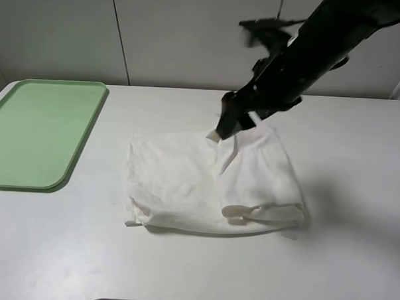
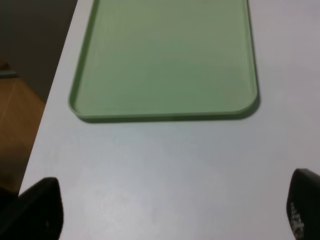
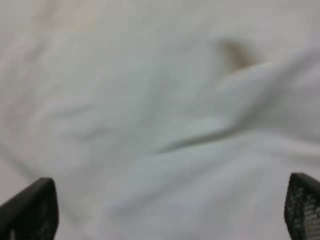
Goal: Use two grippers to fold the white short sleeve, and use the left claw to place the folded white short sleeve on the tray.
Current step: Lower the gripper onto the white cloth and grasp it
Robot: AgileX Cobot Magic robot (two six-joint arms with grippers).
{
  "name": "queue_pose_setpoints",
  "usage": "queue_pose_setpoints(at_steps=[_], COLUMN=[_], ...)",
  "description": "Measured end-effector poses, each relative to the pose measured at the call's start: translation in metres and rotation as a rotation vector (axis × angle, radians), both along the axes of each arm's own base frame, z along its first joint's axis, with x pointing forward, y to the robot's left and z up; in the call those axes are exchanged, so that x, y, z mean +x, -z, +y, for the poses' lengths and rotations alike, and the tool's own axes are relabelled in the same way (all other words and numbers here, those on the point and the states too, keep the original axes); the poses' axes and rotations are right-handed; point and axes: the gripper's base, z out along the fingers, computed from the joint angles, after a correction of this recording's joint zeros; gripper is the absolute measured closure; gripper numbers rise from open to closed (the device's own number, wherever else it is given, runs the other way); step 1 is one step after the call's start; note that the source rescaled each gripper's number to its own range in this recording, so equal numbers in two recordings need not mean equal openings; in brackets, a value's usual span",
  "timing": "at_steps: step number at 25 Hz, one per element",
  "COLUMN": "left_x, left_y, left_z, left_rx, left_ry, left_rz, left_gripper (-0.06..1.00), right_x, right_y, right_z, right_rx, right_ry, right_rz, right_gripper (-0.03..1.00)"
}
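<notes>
Folded, wrinkled white cotton T-shirt (image 1: 205,183) lies mid white desk (image 1: 354,263), apart from the flat pale green plastic tray (image 1: 35,133) at left. Black right pincer (image 1: 221,129) at shirt's far edge, spread wide, empty; contact unclear, wrist view blurred. Left pincer (image 2: 170,212) spread wide, empty, tips cut off, over bare desk near tray.

White table (image 1: 354,263), pale green tray (image 1: 34,136) at its left edge, folded white short sleeve (image 1: 185,182) near the middle.

high: down on table (image 1: 354,263) | left wrist: over tray (image 2: 165,60) (shared with high); right wrist: close over shirt (image 3: 150,125)
</notes>
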Motion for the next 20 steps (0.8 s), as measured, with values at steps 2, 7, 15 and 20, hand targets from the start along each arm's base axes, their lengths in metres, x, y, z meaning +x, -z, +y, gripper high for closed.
queue_pose_setpoints(at_steps=[2, 7, 15, 20], left_x=[0.0, 0.0, 0.0, 0.0], left_y=[0.0, 0.0, 0.0, 0.0], left_z=[0.0, 0.0, 0.0, 0.0], left_rx=[0.0, 0.001, 0.001, 0.001], left_ry=[0.0, 0.0, 0.0, 0.0], left_rz=[0.0, 0.0, 0.0, 0.0], left_gripper=[0.06, 0.06, 0.06, 0.06], right_x=[0.002, -0.006, -0.105, -0.167], right_y=[-0.015, -0.068, -0.144, -0.155], right_z=[-0.012, -0.059, -0.133, -0.168], right_rx=[-0.031, -0.123, -0.083, -0.152], right_ry=[0.01, 0.136, 0.366, 0.445], right_rz=[-0.081, -0.302, -0.58, -0.676], right_gripper=[-0.01, -0.01, -0.01, -0.02])
